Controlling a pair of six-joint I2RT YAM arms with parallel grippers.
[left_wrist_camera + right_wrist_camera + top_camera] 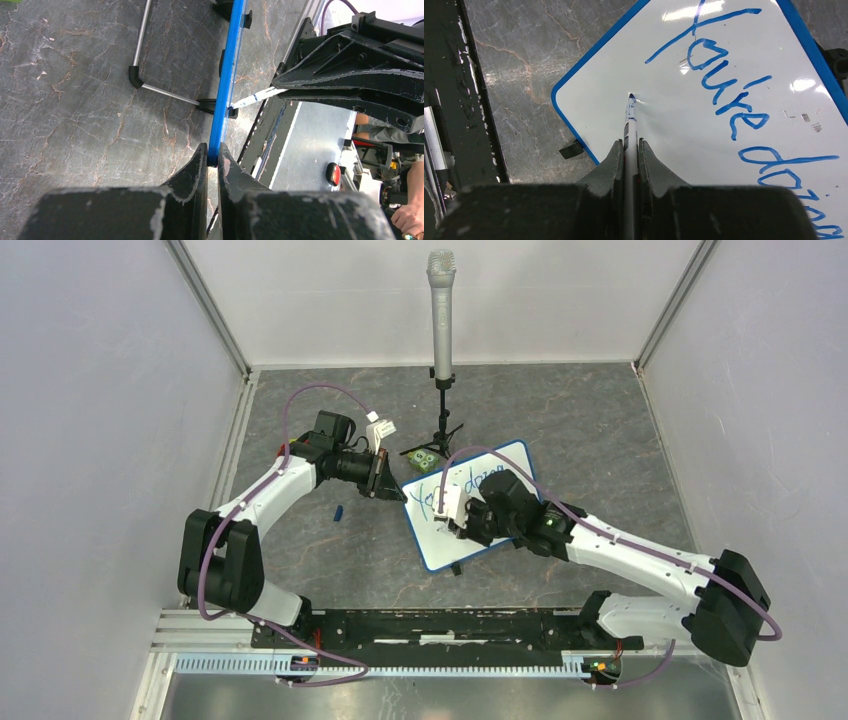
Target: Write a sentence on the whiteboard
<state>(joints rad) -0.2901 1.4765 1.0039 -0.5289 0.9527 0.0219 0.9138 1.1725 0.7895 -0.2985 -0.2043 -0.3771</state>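
**Board pinched at its edge, marker tip on the white**

The whiteboard (440, 545) lies askew near the middle of the table (620, 430), one short side angled toward the left arm, just in front of a microphone stand (441, 430). It is a small white panel with rounded corners, a thin blue rim and little black feet.

The sentence (744, 115) is in blue handwriting. The right wrist view shows "You're" in full. Under it comes a second word that starts "doin" and runs off the bottom edge of that view. From the top camera the word looks like "doing", though the arm covers part of it. No brand or printed label can be read anywhere.

A marker (630, 125) rests its blue tip on the blank part of the board, below the start of "You're" and near a rounded corner. The right gripper (628, 145) is pressed together on the marker's barrel, which runs straight out between the fingers.

The left gripper (213, 150) pinches the board's blue rim, a finger on each face. The board is edge-on in that view, with the marker meeting its right-hand face.

Further out, a silver microphone (441, 300) stands upright. A small green item (422, 458) sits just behind the board's back edge, and a small blue object (338, 512) lies on the table under the left arm.
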